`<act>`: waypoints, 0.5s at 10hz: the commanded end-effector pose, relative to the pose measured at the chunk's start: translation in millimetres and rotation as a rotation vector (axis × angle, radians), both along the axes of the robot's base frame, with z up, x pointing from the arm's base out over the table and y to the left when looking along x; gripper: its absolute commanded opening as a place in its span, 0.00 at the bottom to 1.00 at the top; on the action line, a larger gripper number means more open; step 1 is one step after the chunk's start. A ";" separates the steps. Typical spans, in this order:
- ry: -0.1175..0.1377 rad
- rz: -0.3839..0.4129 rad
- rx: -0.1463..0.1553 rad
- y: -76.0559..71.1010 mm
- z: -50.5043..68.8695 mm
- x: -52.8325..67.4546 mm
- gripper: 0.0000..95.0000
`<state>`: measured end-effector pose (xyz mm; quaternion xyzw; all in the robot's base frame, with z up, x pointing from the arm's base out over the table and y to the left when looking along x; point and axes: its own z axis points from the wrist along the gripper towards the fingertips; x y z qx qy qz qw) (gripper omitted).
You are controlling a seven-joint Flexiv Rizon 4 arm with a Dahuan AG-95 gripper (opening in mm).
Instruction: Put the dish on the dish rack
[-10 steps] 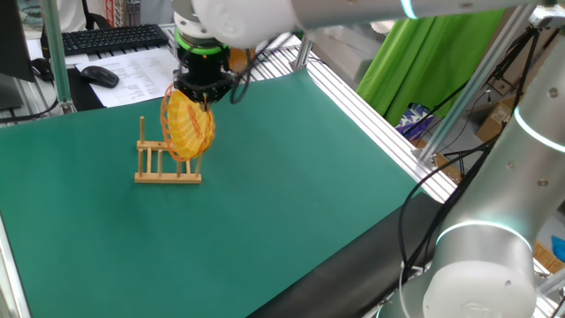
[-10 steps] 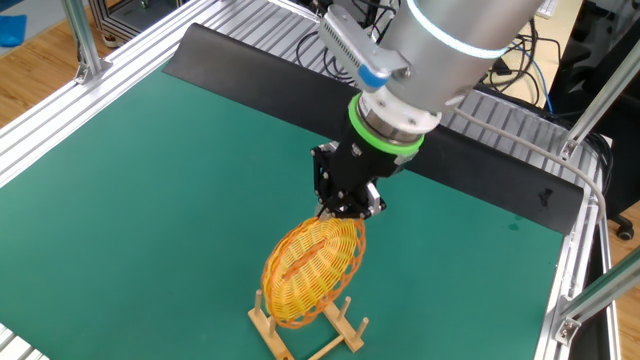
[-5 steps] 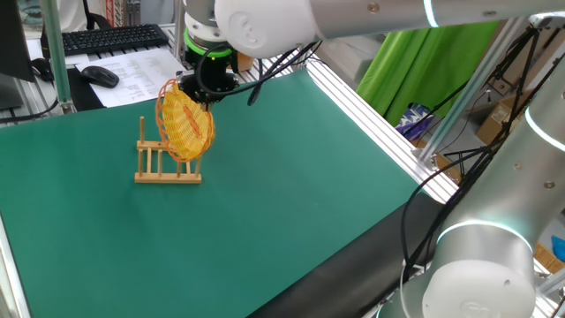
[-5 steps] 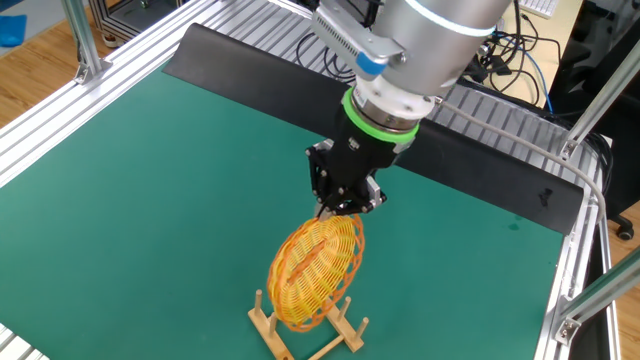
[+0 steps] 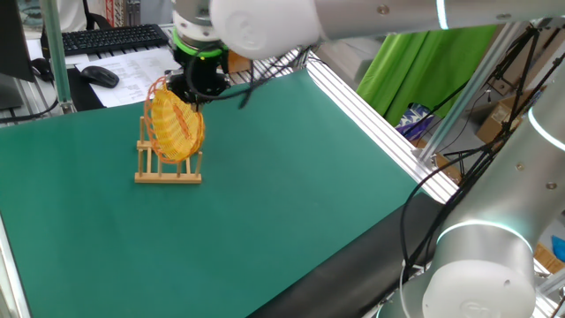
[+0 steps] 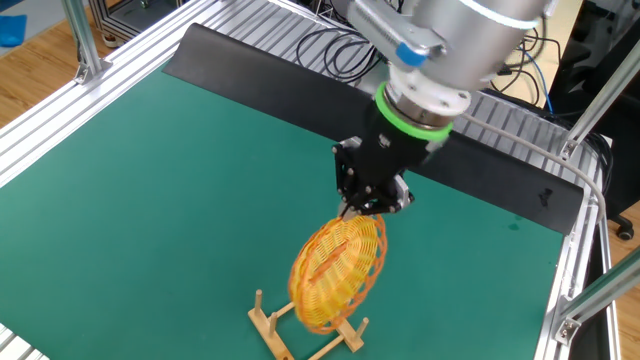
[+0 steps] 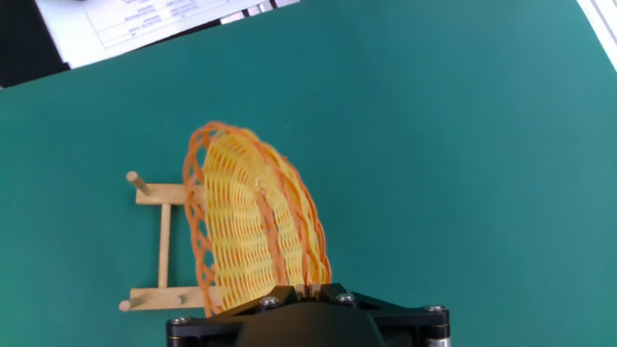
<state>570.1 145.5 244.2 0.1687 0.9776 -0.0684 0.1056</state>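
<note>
In the hand view the claw sits at the bottom edge of the frame, clamped on the rim of the dish, which stands on edge and fills the middle of the picture. Beyond the dish, at centre left, the rack lies on the green surface, partly hidden behind the wicker.

From one fixed view, upper left of the frame, the dish hangs upright over the rack, its lower rim down among the pegs. In the other fixed view, bottom centre, the dish tilts above the rack, with the claw pinching its top edge. Whether the rim already rests on the base rails I cannot tell.

By my reading the job is well on: the dish is picked up, carried and lined up with the rack. What is left is to seat it between two pegs, let go, and lift the claw clear without tipping it out.
</note>
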 end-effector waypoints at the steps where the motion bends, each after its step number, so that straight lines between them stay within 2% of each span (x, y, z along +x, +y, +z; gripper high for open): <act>1: 0.019 0.031 -0.065 -0.3 -0.2 -1.3 0.00; 3: 0.023 0.044 -0.092 -0.8 -0.3 -1.2 0.00; 5: 0.027 0.058 -0.105 -3.9 -1.0 -0.6 0.00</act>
